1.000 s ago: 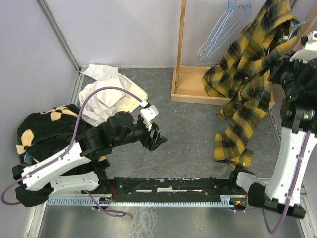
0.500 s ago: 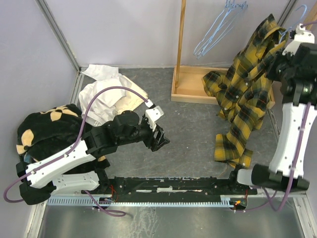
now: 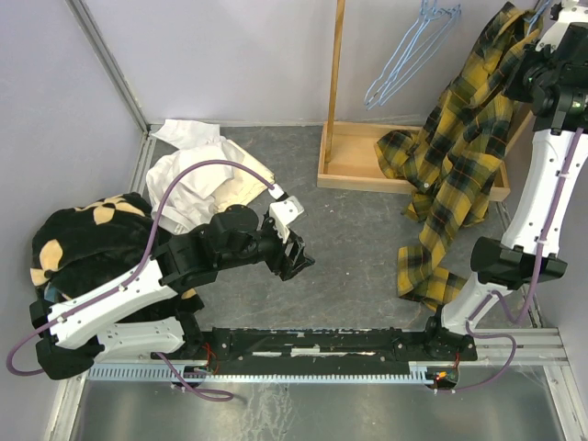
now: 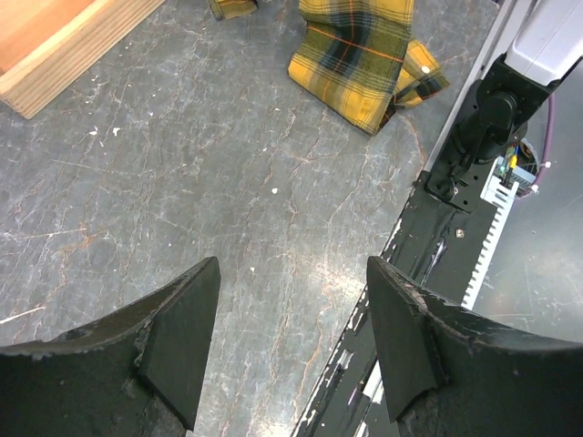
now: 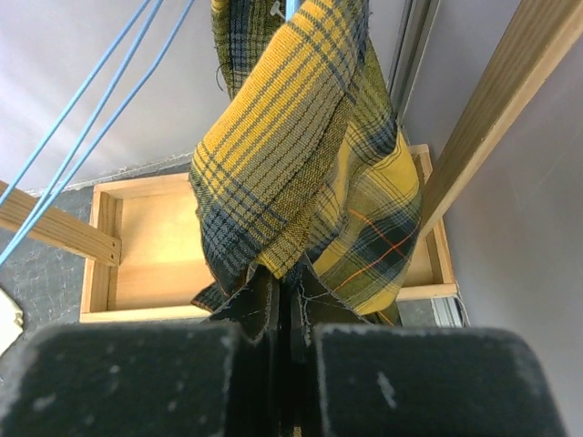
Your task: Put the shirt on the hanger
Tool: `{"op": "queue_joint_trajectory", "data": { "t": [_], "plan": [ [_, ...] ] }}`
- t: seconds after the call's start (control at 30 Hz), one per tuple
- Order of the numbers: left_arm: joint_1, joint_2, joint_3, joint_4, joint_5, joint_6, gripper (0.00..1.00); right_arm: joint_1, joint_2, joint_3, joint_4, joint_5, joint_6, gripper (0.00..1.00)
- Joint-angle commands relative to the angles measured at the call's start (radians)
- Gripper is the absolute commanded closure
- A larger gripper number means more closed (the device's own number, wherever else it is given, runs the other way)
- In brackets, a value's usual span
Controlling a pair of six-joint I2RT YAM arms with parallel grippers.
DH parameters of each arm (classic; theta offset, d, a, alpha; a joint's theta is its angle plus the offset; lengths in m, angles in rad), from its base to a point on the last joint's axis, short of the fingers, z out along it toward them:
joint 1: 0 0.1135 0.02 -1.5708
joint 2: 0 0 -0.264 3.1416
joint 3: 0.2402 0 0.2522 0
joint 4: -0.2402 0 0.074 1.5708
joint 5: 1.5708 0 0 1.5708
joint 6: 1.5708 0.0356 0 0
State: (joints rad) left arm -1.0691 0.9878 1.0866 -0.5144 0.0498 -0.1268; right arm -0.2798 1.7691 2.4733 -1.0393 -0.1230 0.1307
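One tabletop (image 3: 367,248) of grey, marbled, stone-like surface is carrying everything here. One shirt (image 3: 459,138), soft yellow and black plaid flannel, is hanging in long folds high over the far right corner. Its lower part is trailing across the right end of a wooden tray (image 3: 354,156) and down onto the table near the right edge. One black fleece (image 3: 83,239) with tan patches is lying heaped at the near left corner. One plain white garment (image 3: 197,184) is lying crumpled just beyond it, toward the far left corner.

The tray is shallow, rectangular and made of pale wood. It is sitting at the far edge, right of the middle, with one straight wooden post (image 3: 336,64) rising from its left end. A bunch of thin light-blue wire hangers (image 3: 404,64), triangular in shape, is dangling above the tray; their number cannot be told. A short bit of the hanger (image 5: 291,7) is showing as blue wire at the top fold of the shirt.

Of the two black grippers, the right gripper (image 5: 290,314) is pinching a bunched fold of the shirt, with its jaws pressed together on the cloth. The left gripper (image 4: 291,273) is hovering over bare table near the middle, with its jaws spread wide and holding nothing.
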Motion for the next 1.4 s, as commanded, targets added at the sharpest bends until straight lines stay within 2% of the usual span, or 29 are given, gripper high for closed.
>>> {"op": "queue_joint_trajectory", "data": {
  "t": [0.0, 0.2, 0.43, 0.7, 0.87, 0.93, 1.1, 1.27, 1.37],
  "plan": [
    [-0.004, -0.026, 0.013, 0.029, -0.023, -0.024, 0.28, -0.018, 0.045, 0.054, 0.116, -0.033, 0.014, 1.00],
    [-0.005, -0.025, 0.010, 0.019, -0.022, -0.030, 0.28, -0.031, 0.151, 0.157, 0.184, -0.025, 0.002, 1.00],
    [-0.005, -0.019, 0.010, 0.018, -0.018, -0.042, 0.28, -0.035, 0.215, 0.176, 0.222, -0.036, 0.014, 1.00],
    [-0.004, 0.005, 0.017, 0.019, -0.018, -0.032, 0.28, -0.035, 0.270, 0.130, 0.183, -0.057, 0.009, 1.00],
    [-0.003, 0.034, 0.022, 0.021, -0.012, -0.021, 0.29, -0.035, 0.246, 0.020, 0.170, -0.059, 0.003, 0.99],
    [-0.005, 0.041, 0.021, 0.026, -0.010, -0.020, 0.29, -0.035, 0.209, -0.049, 0.180, -0.070, -0.002, 0.91],
    [-0.005, 0.049, 0.010, 0.043, -0.008, -0.019, 0.29, -0.035, 0.043, -0.271, 0.279, -0.083, 0.011, 0.52],
    [-0.005, 0.061, -0.009, 0.077, -0.014, -0.019, 0.29, -0.035, -0.112, -0.336, 0.292, -0.079, 0.017, 0.26],
    [-0.003, 0.078, -0.024, 0.112, -0.025, -0.020, 0.29, -0.035, -0.238, -0.400, 0.301, -0.018, 0.040, 0.12]
  ]
}}
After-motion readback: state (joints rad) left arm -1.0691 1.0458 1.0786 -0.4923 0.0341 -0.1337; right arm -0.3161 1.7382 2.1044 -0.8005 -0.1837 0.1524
